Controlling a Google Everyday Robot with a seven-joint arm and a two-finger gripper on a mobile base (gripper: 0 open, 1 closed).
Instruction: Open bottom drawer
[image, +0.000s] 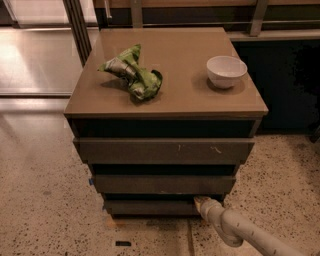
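A brown cabinet stands in the middle of the camera view with three dark grey-brown drawers stacked in its front. The bottom drawer is the narrowest front, just above the floor, plain and without a handle. The gripper comes in from the lower right on a pale arm. Its tip sits at the top right edge of the bottom drawer's front, in the dark gap under the middle drawer.
The top drawer has pale scratch marks. On the cabinet top lie a crumpled green bag and a white bowl. Speckled floor surrounds the cabinet. A dark panel stands at the right, metal posts behind.
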